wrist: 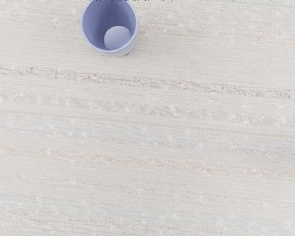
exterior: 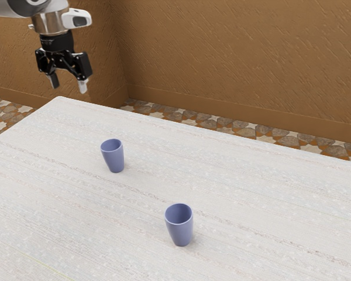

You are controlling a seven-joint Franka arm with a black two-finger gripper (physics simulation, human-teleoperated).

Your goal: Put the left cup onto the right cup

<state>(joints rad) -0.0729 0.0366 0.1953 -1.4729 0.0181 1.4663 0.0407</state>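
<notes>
Cup [wrist: 109,29], rim partly cut off

Bright even light; faint soft shadows beside cups [exterior: 112,155] [exterior: 179,224].

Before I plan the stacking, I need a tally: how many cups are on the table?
2. The far cup stands toward the exterior view's left, nearer the pincer; the near cup stands apart from it, toward the right and front. None seems hidden.

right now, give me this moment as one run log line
phase: pre-grasp | pincer: open, empty, raised away from both cups | cup nearer arm: upright, untouched | other cup: upright, standing apart
</notes>
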